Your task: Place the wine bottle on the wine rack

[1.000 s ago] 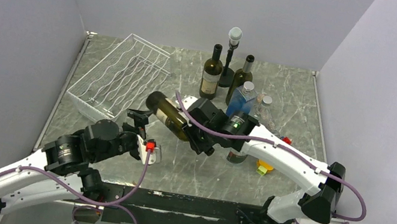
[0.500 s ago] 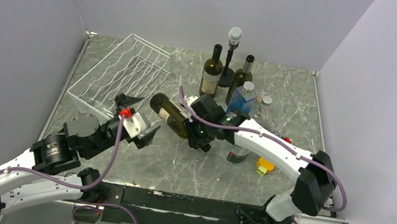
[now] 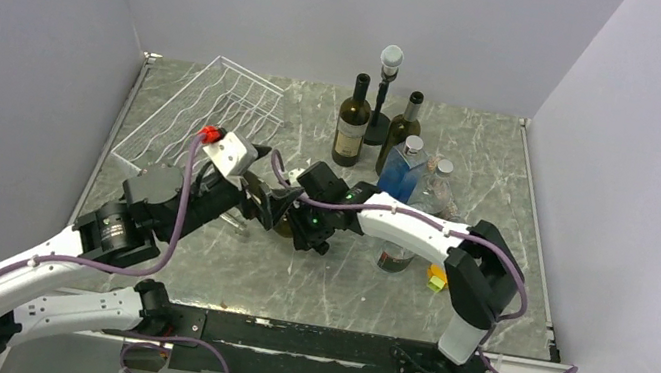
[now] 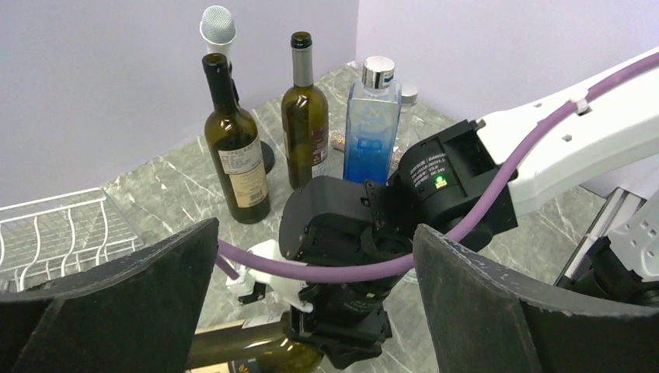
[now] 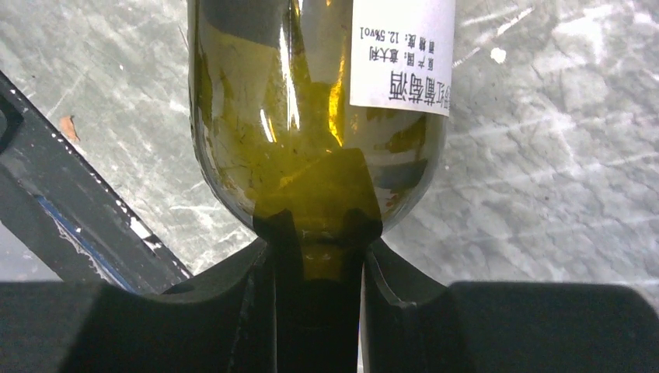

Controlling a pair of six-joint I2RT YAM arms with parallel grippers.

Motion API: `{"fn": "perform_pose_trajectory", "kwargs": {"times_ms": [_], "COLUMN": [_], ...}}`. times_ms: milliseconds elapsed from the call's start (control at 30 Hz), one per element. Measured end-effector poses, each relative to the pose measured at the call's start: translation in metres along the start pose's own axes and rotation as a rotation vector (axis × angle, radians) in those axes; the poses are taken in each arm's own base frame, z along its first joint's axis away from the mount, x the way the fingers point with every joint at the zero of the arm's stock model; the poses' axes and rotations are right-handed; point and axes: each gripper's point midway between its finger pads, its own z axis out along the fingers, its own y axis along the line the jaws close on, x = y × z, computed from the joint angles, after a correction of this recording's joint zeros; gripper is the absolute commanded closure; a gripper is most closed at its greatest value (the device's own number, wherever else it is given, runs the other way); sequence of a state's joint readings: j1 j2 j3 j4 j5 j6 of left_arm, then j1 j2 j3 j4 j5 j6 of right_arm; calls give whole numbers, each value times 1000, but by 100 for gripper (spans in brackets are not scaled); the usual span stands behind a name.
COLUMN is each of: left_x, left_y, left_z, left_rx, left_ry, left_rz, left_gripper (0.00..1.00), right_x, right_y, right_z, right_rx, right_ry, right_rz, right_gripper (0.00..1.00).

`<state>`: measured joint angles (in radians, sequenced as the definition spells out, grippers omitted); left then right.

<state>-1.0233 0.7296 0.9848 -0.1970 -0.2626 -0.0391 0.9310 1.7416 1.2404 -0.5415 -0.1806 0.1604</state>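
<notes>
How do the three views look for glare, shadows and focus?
Top external: even, diffuse light, sharp, no hard shadows on the table. Left wrist: the gripper's own fingers loom dark in the lower corners; standing bottles crisp. Right wrist: glare streaks on the wine bottle, label legible.

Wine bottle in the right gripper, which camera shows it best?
The right wrist view. The wine bottle fills the frame, its neck clamped in the right gripper, its label legible. The left wrist view catches only a strip of its body at the bottom edge; in the top external view it is mostly hidden.
</notes>
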Motion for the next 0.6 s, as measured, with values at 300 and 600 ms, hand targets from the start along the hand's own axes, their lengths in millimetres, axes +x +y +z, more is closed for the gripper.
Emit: {"fn": "perform_pose_trajectory", "kwargs": {"times_ms": [300,600], "left_x": [-24,-56], "left_y": [7,29], "left_z": [-11,-39], "left_rx": [-24,-103], "left_ry": [-92,-212], "left_rz": [-25,-31], "left_gripper": [1,1], "right_x": [-25,-28], "right_y": [9,7], "right_z": [11,39], "right_rx": [-54,-60], "right_ry": [-93,-72], "right_rz": [-19,-25], "right_gripper": [100,100]}}
